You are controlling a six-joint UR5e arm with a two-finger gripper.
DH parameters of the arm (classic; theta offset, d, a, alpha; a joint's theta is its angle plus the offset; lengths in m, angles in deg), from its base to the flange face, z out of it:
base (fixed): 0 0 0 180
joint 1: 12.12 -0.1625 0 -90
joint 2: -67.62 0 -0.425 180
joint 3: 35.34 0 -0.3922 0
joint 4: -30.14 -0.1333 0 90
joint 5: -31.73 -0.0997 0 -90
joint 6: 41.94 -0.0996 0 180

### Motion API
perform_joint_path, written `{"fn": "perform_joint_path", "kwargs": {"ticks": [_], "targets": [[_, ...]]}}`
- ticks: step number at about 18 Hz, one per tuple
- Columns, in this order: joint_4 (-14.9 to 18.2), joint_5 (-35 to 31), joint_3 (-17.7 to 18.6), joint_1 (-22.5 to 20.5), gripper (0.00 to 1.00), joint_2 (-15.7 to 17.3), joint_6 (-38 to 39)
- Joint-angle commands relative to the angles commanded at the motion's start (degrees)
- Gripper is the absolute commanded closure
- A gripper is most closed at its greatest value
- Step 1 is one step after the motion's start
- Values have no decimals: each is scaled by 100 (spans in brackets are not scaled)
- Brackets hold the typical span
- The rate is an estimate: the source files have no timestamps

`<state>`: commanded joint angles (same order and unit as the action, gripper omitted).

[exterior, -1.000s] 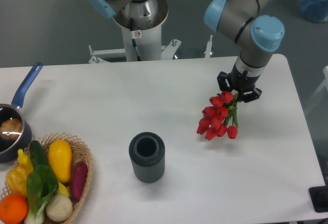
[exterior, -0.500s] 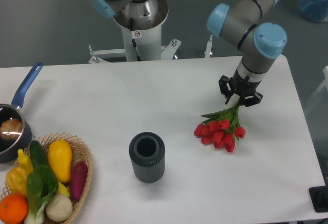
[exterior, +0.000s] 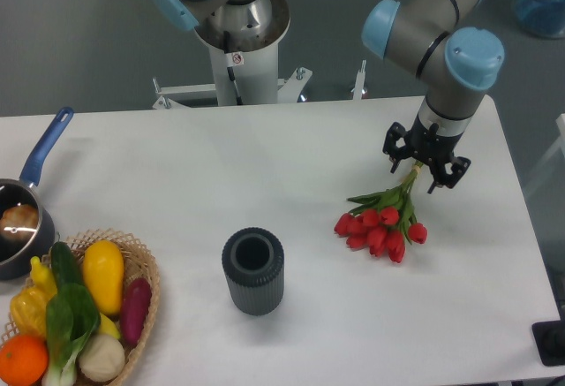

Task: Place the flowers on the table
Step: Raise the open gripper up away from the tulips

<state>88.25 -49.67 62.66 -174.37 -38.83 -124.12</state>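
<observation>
and the tulips lie on the table, gripper fingers spread above the stems; retreat looks next.

Surface fills most of frame. Flowers lie on it, right of centre, stem ends pointing up-right under the gripper. Vase stands at lower centre, left of the flowers, well apart. Basket of produce at lower left corner; pan just above it, at left edge.
</observation>
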Motion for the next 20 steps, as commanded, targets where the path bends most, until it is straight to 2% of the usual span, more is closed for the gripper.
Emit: {"fn": "perform_joint_path", "kwargs": {"ticks": [7,10,14,17,19,20], "targets": [[-98,853,-52,18,0,545,-35],[-98,1205,-211,0,0,572,-183],[-107,1267,-351,87,0,598,-518],[-89,1556,-457,35,0,598,-676],[-54,1531,-440,44,0,624,-738],[-54,1522,-370,27,0,747,-773]]}}
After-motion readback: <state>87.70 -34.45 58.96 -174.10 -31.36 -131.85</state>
